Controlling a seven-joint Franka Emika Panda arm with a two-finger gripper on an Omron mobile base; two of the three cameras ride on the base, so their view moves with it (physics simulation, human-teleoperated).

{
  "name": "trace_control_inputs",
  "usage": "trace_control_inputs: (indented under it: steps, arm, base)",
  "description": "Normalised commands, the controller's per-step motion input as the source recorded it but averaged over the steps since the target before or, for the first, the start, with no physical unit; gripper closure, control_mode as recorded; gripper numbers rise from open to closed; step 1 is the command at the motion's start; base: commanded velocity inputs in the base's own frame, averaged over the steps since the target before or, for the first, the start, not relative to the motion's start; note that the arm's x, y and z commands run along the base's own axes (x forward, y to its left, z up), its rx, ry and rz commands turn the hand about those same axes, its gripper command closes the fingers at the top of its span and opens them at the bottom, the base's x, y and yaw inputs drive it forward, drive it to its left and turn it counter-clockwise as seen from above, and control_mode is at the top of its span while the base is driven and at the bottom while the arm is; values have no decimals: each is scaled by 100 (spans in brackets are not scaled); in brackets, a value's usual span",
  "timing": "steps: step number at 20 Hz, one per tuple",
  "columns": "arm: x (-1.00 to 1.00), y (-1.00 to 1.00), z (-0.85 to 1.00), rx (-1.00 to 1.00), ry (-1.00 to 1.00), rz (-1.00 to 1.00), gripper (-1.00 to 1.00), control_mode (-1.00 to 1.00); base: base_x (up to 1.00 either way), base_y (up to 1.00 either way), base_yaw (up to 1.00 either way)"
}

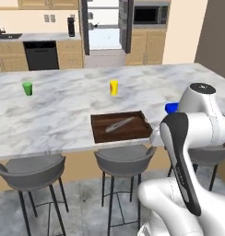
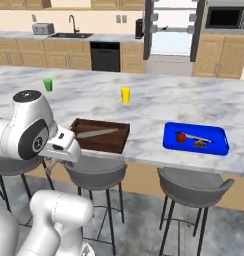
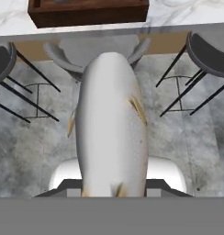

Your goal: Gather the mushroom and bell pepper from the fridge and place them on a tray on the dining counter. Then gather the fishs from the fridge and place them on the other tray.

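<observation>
The end effector (image 3: 113, 190) is clamped on a silvery fish (image 3: 111, 124), carried nose-first over the stools toward the brown tray (image 2: 114, 141) on the tabletop (image 1: 63, 115), where no fish lies yet.

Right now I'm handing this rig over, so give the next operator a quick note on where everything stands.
Tool: shut on a fish, held over the floor and stools short of the counter.
Blue tray: holds the bell pepper and mushroom, plus a slim grey thing that I cannot identify.
Brown tray: no fish in it yet.
Fridge: doors open at the back.
Done: vegetables trayed.
Left: set the held fish in the brown tray; whether more fish remain in the fridge cannot be told.
</observation>
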Motion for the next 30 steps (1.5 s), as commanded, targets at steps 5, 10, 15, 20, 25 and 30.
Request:
trace_control_inputs:
  steps: [5,10,15,20,25,30]
  arm:
    - [0,0,0,0,0,0,100,100]
    - [0,0,0,0,0,0,100,100]
    - [0,0,0,0,0,0,100,100]
    - [0,0,0,0,0,0,100,100]
    - [100,41,0,0,9,0,100,-100]
    - [96,19,-4,0,12,0,100,-100]
  base:
    - [50,1,5]
    - [52,1,0]
    - [57,0,0]
    - [60,8,0]
    - [0,0,0]
    - [0,0,0]
